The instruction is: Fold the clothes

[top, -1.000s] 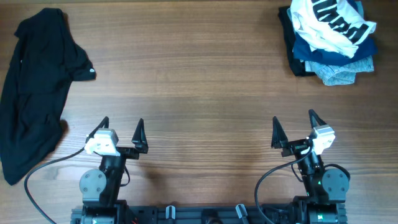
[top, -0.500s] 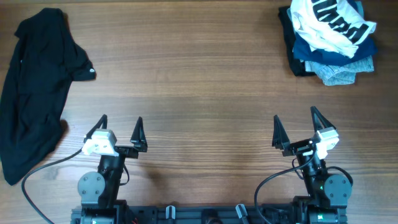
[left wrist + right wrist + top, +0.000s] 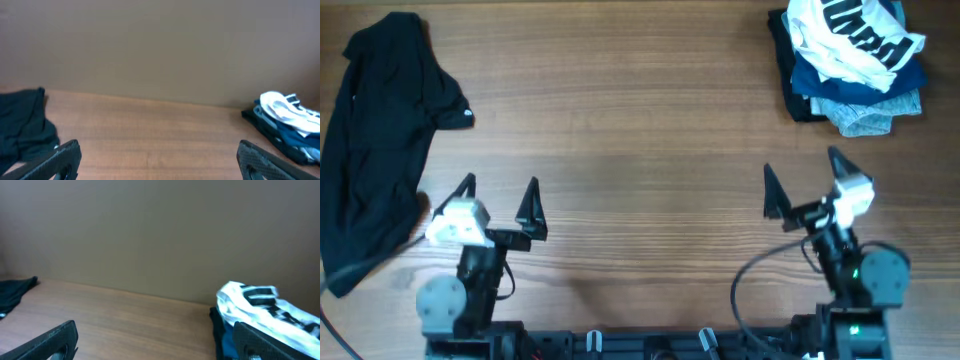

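The black T-shirt (image 3: 375, 140) lies crumpled along the table's left edge, a small white mark at its right side. It also shows at the left of the left wrist view (image 3: 22, 125) and as a dark corner in the right wrist view (image 3: 12, 292). My left gripper (image 3: 498, 200) is open and empty near the front edge, just right of the shirt's lower part. My right gripper (image 3: 805, 185) is open and empty at the front right.
A pile of folded clothes (image 3: 850, 65) sits at the back right: a white garment with black lettering on blue and grey ones. It also shows in the left wrist view (image 3: 287, 125) and the right wrist view (image 3: 265, 315). A black cable (image 3: 380, 270) runs beside the shirt.
My left gripper has shifted left toward the shirt. My right gripper has moved slightly right and away from the front edge. The clothes have not moved.
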You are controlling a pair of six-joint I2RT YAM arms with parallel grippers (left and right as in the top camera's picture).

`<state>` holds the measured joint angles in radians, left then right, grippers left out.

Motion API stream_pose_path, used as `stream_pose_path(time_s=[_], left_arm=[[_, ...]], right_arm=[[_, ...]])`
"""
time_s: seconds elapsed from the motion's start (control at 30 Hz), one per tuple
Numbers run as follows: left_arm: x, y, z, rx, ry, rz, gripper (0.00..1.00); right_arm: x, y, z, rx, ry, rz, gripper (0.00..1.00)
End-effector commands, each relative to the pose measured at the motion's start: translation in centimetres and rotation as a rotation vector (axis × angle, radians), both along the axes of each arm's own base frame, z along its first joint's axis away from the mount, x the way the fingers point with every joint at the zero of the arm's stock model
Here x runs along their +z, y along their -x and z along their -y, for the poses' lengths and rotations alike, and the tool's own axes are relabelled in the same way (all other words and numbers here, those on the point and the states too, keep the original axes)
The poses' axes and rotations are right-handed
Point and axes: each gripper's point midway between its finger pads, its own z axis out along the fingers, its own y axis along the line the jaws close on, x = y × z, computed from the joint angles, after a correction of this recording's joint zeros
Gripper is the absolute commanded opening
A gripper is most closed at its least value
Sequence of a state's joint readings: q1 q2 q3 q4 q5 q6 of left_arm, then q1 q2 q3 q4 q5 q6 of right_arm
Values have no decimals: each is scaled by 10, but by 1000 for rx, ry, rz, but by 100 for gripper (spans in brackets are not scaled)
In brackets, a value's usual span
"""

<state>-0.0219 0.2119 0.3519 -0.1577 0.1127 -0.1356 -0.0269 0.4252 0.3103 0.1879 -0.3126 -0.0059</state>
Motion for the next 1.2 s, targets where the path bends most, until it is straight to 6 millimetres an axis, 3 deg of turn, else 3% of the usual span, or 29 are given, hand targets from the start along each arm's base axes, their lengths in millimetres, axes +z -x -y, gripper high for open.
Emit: stream_pose_path(time_s=[0.0, 0.13, 0.23, 0.43, 0.57, 0.77, 0.87, 1.03, 1.17], left_arm=[[22, -16, 2, -8, 6, -84, 100], [27, -36, 3, -8, 3, -209, 100], [26, -53, 5, -15, 3, -311, 100], [12, -89, 9, -26, 32, -555, 100], [-6, -111, 18, -70, 48, -690, 100], [-36, -135, 27, -127, 71, -783, 100], [-42, -143, 27, -126, 71, -784, 100], [-37, -151, 25, -117, 67, -747, 100], [-34, -164, 2, -20, 5, -699, 100]], right_arm=[[32, -20, -16, 100, 24, -14, 100], [52, -52, -27, 178, 19, -72, 100], [55, -80, -32, 217, 9, -155, 100], [35, -133, -36, 254, -29, -419, 100], [12, -158, -35, 257, -35, -574, 100], [-33, -171, -35, 290, 31, -754, 100], [-51, -174, -35, 292, 20, -805, 100], [-48, -178, -39, 297, -46, -807, 100], [-46, -177, -42, 316, -65, -808, 100]])
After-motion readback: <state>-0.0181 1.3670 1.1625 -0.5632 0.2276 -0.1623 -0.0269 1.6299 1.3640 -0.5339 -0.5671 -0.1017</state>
